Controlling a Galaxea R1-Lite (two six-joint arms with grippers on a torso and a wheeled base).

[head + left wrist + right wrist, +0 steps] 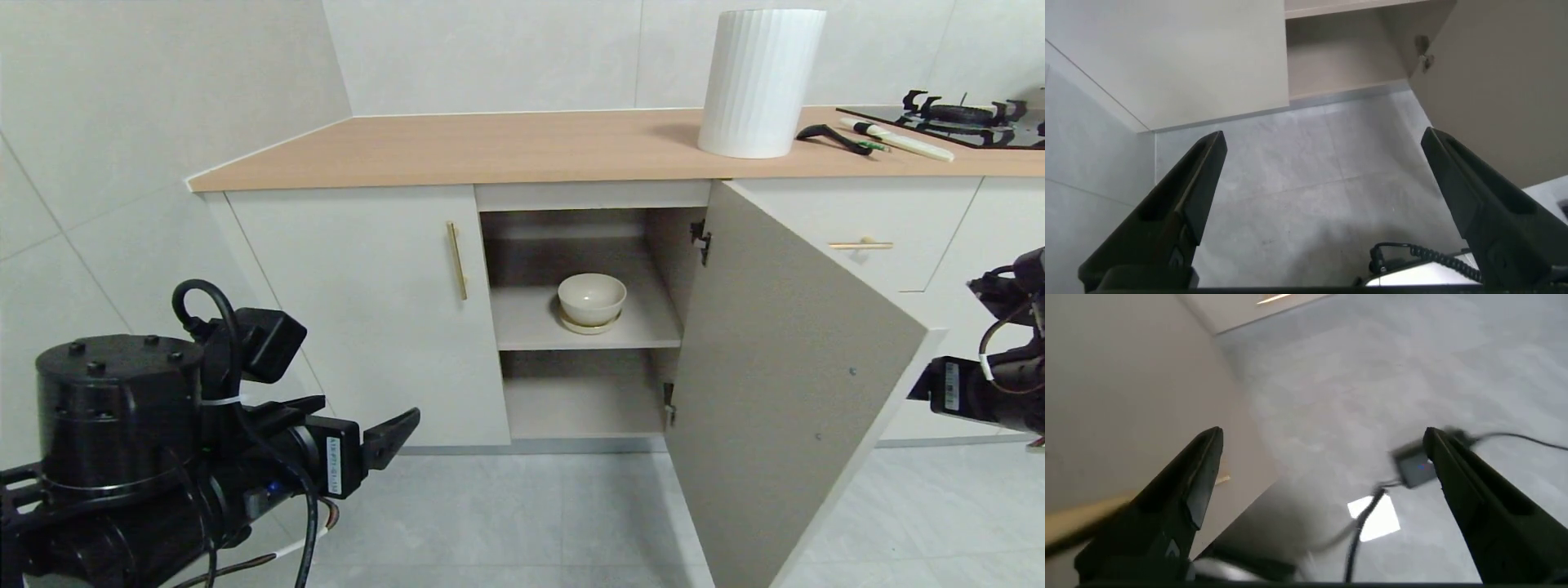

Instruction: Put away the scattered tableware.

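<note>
On upper cupboard shelf [531,322]: bowl [592,298] | left pincer [404,426] well apart, jaws spread

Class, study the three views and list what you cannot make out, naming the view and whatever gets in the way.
1. Head view: the plate under the bowl is mostly covered by it.
2. Head view: the open door hides the cabinet front behind it.
3. Head view: the stove is cut off by the right edge.
4. Head view: the utensils beside the white container are too small to identify.
</note>
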